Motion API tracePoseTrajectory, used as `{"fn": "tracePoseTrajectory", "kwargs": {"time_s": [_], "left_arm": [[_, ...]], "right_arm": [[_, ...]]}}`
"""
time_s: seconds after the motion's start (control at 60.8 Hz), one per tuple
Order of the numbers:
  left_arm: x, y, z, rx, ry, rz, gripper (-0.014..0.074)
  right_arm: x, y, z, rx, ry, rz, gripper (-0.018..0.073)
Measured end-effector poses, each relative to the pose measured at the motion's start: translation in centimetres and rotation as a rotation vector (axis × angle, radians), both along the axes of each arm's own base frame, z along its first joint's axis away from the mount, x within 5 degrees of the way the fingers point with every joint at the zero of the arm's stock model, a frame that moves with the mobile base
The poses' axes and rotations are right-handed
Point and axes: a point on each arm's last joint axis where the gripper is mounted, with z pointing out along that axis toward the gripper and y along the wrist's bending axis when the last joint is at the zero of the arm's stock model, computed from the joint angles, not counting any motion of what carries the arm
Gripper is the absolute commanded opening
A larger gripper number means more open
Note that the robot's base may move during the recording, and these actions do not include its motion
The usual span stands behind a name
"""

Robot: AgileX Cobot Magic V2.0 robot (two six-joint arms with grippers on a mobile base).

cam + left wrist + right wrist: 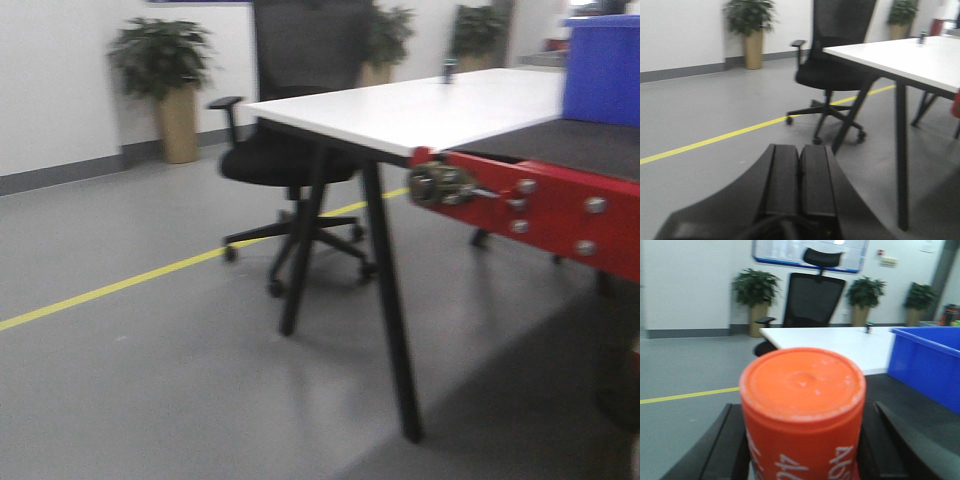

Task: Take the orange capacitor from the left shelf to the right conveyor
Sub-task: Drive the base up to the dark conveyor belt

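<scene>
The orange capacitor (pixel 802 390) fills the right wrist view, upright with white numerals on its side. My right gripper (pixel 805 452) is shut on it, a black finger (pixel 732 442) pressed against each side. The right conveyor (pixel 575 145) shows at the right of the front view as a dark belt with a red front edge (pixel 545 205); its belt (pixel 912 407) also lies just behind the capacitor. My left gripper (pixel 800 147) is shut, its fingers pressed together with nothing between them, over the grey floor. The left shelf is out of view.
A blue bin (pixel 603 70) stands on the conveyor's far side. A white table (pixel 420 110) on black legs adjoins the conveyor, with a black office chair (pixel 295 150) behind it. Potted plants (pixel 170 85) line the wall. A yellow line (pixel 130 280) crosses the floor.
</scene>
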Motion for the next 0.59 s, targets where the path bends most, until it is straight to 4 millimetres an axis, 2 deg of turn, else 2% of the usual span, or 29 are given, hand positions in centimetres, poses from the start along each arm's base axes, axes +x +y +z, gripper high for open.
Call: {"fn": "tracePoseTrajectory", "kwargs": {"time_s": [0.593], "left_arm": [[0.00,0.00,0.00,0.000,0.000,0.000,-0.0127]], "right_arm": [[0.00,0.00,0.00,0.000,0.000,0.000,0.0055]]}}
